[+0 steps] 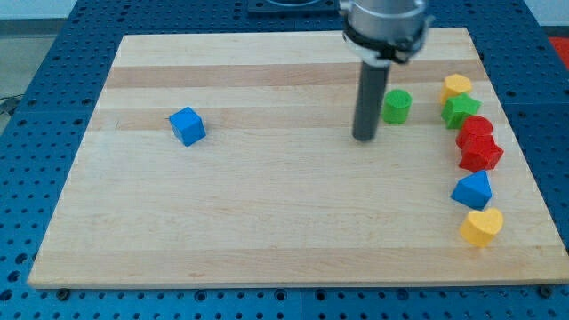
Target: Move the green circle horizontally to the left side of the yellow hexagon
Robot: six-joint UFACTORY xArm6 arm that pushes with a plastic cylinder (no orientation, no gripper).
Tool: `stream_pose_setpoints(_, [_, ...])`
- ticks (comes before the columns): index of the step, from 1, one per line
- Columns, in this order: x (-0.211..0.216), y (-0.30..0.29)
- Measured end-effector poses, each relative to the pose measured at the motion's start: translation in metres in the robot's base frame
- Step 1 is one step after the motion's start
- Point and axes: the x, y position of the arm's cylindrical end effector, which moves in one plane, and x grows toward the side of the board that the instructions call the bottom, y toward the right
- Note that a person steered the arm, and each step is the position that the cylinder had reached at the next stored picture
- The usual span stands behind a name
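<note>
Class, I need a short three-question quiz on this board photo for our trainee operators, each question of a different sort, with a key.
1. True or false: my tip sits at the view's left of the green circle.
2. Which block stands alone, far toward the view's left? A) red block B) blue cube C) yellow heart
3. Fill in: the yellow hexagon touches the green ____ just below it.

Key: 1 true; 2 B; 3 star. The rest of the column at the view's right holds two red blocks and a blue block.
</note>
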Motion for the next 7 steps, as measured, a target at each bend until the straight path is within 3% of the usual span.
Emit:
stream_pose_setpoints(1, [0.035,0.04])
stream_pose_setpoints(4, [-0.028,0.038])
stream_pose_setpoints(5, [-0.072,0.039])
stream_pose_setpoints(7, [-0.075,0.039])
